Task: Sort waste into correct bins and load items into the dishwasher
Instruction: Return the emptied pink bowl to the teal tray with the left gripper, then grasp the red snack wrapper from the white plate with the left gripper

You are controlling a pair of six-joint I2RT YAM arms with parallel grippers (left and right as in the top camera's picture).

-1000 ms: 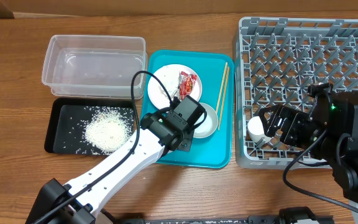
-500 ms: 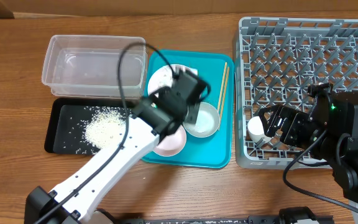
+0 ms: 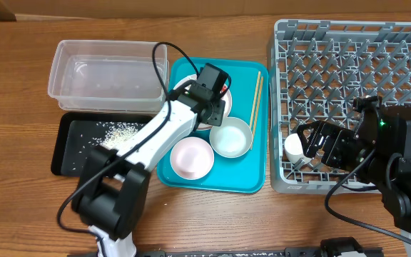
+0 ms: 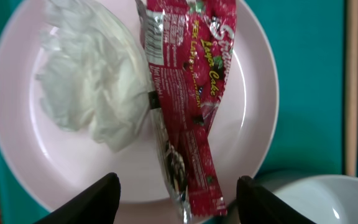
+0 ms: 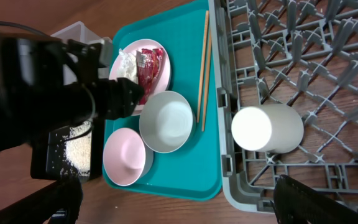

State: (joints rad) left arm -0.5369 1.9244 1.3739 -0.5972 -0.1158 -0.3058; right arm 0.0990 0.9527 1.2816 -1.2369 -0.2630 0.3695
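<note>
Red wrapper (image 4: 197, 81) crumpled, glossy — beside white tissue (image 4: 92, 93).

the table (image 3: 20, 86) was wood with a visible grain and low sheen. the snack wrapper (image 4: 197, 93) was glossy, crinkled film, silvery on its inside; the tissue (image 4: 98, 93) was soft, matt, crumpled paper. the plate (image 4: 253, 112) looked smooth and glazed. the tub (image 3: 109, 44) was clear plastic, the dish rack (image 3: 348, 57) matt grey plastic, the chopsticks (image 3: 255, 100) bare pale wood
</note>
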